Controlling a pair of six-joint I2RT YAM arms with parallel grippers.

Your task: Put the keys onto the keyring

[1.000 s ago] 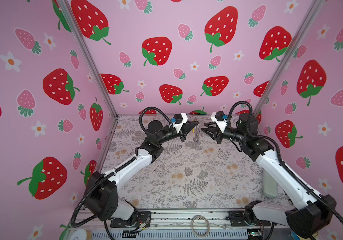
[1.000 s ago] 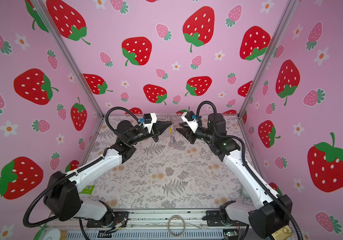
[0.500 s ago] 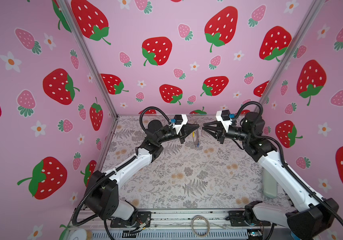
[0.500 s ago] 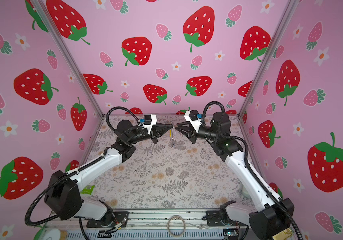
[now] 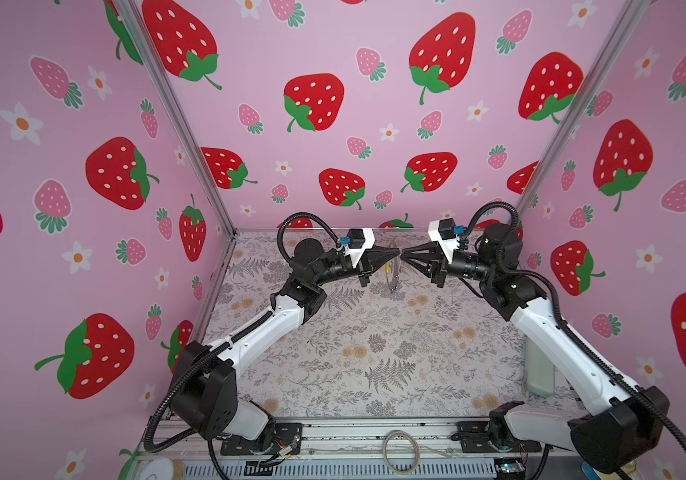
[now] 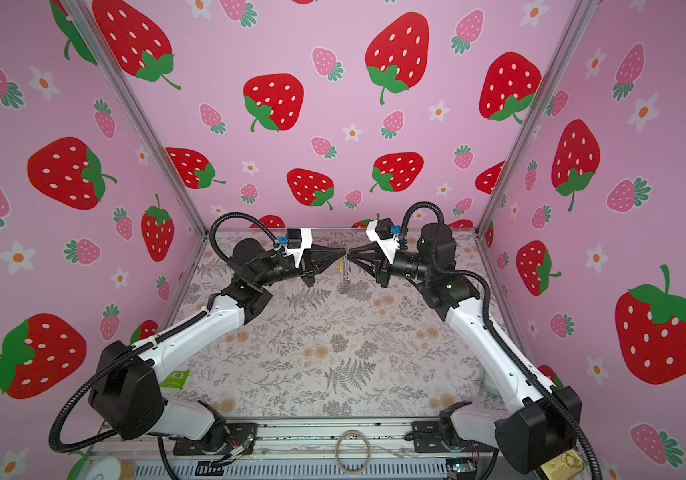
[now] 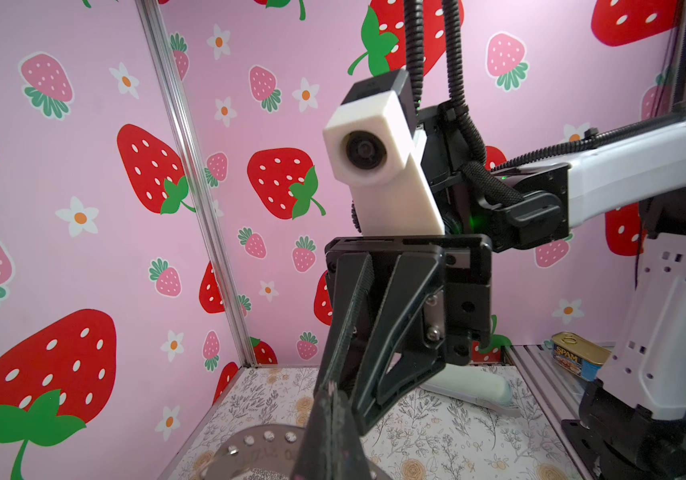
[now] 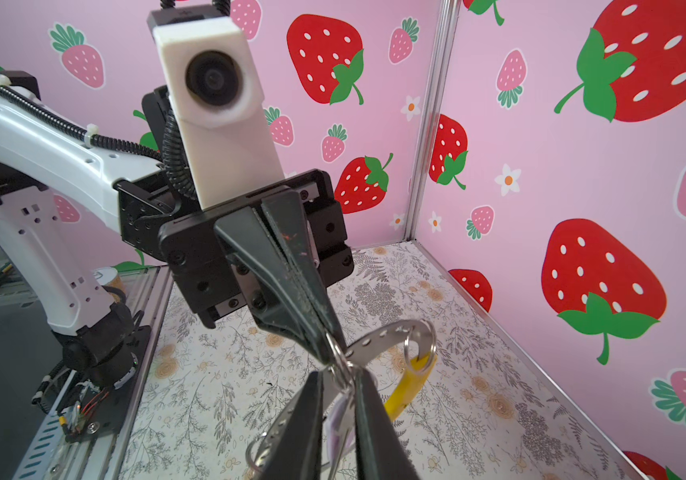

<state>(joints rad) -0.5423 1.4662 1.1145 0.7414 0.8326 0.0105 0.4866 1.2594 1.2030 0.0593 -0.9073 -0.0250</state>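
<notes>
Both top views: left gripper (image 5: 396, 252) and right gripper (image 5: 404, 254) tip to tip in mid-air, over the back part of the floral desk (image 5: 374, 340).

Left gripper: jaws clenched, grasping the keyring (image 8: 374, 337) by its perforated grey band. Grip point right at the meeting tips.

Keyring: clear of the desk, hanging below the two sets of tips. Edge-on and thin in both top views. Yellow section (image 8: 412, 386) just beside a small metal loop (image 8: 418, 338) threaded on the band.

Right gripper: jaws nearly together, not fully. Lilac tag (image 8: 338, 415) sitting in the narrow gap between its fingers (image 8: 374, 424), touching the keyring band there. Cannot tell whether the tag is truly pinched or only framed. Key blade itself too hidden to make out.

Elsewhere: plain pale hoop (image 5: 401, 451) flat on the front rail (image 5: 333, 434), well apart from the grippers. White bottle (image 5: 540, 370) at the desk's right edge, beside the right arm. Tin (image 7: 578, 353) on the rail near that arm's base.
</notes>
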